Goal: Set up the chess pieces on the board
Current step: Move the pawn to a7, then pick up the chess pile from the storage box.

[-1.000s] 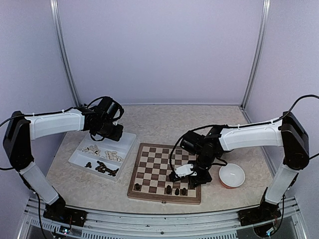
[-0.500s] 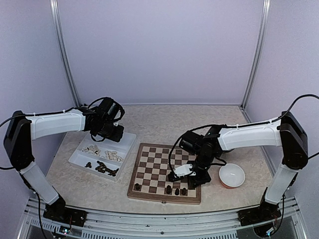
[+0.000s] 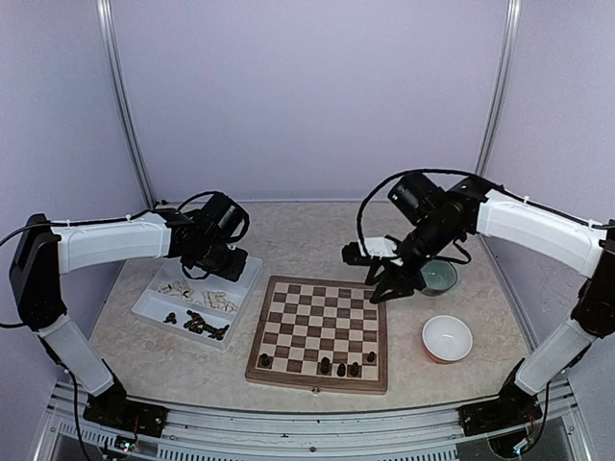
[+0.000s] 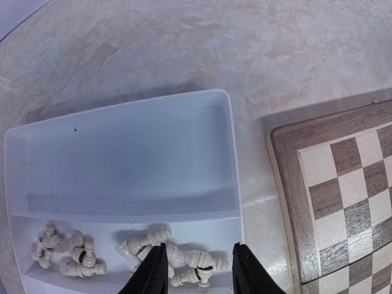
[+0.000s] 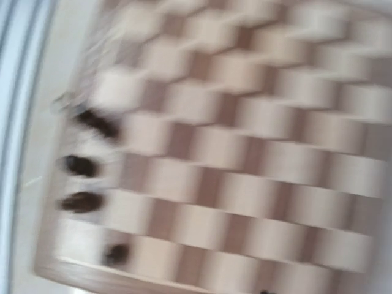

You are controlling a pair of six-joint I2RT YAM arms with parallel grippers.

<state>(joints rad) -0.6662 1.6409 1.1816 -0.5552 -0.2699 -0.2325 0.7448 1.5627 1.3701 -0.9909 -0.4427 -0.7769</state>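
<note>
Dark brown-black chess pieces [image 3: 341, 368] stand in the near row of the square wooden chessboard [image 3: 320, 322] with dark brown and cream checks; I count four of them there, and a fifth stands in the second row at the right. The chessboard lies flat on the beige marbled desk [image 3: 307, 226], between the two arms. More dark pieces lie in a heap in the near compartment of the white rectangular plastic tray [image 3: 246, 272], just to the left of the chessboard. Pale cream chess pieces [image 4: 184, 257] lie on their sides in the next compartment of this tray.

The left fingers [image 4: 156, 275] hang above these cream pieces. They are parted, with a clear gap between them, and they hold nothing.

The right fingers [image 3: 387, 281] are raised over the far right corner of the chessboard, near a small teal bowl [image 3: 439, 278]. They are partly open, but from the top view I cannot tell whether they hold a piece. The right wrist view is strongly blurred and shows only the checks and some dark pieces at one edge. A white bowl [image 3: 448, 338] stands on the desk to the right of the chessboard.
</note>
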